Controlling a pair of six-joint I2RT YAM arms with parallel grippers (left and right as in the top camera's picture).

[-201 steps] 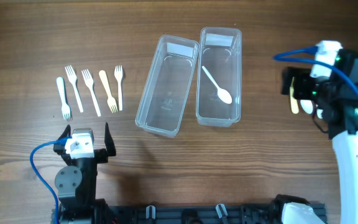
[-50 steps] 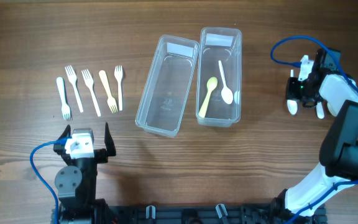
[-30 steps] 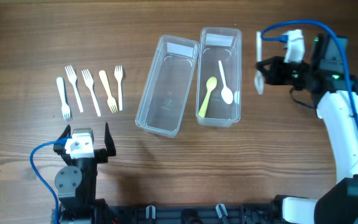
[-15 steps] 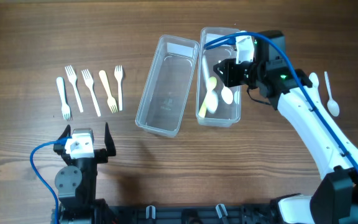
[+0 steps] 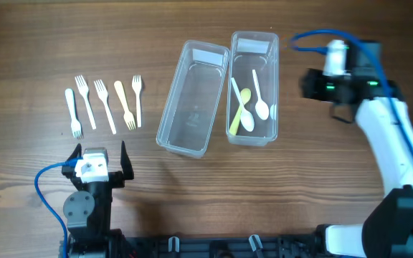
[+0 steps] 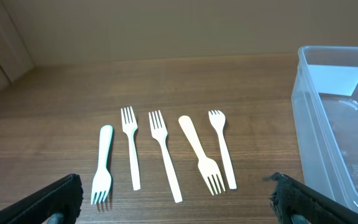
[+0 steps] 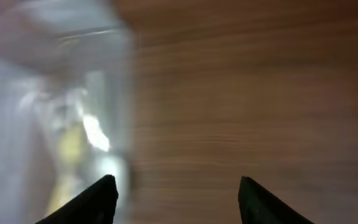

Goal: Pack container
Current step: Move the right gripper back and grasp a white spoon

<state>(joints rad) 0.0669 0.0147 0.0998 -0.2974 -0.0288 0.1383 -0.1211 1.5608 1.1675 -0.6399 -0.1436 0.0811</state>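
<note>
my right claw (image 5: 309, 84) is now clear of the right container (image 5: 253, 44), fingers apart and empty. the white spoon (image 5: 247, 122) i carried lies inside with two others. three spoons packed; the forks (image 5: 106, 104) remain untouched.

Wooden table (image 5: 49, 36) carries five forks (image 5: 106, 106) and two clear containers (image 5: 192, 100).

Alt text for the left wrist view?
Five plastic forks, four white and one cream, lie in a row on the brown wooden table. A clear plastic container sits at right; the open left claw frames the bottom corners.
</note>
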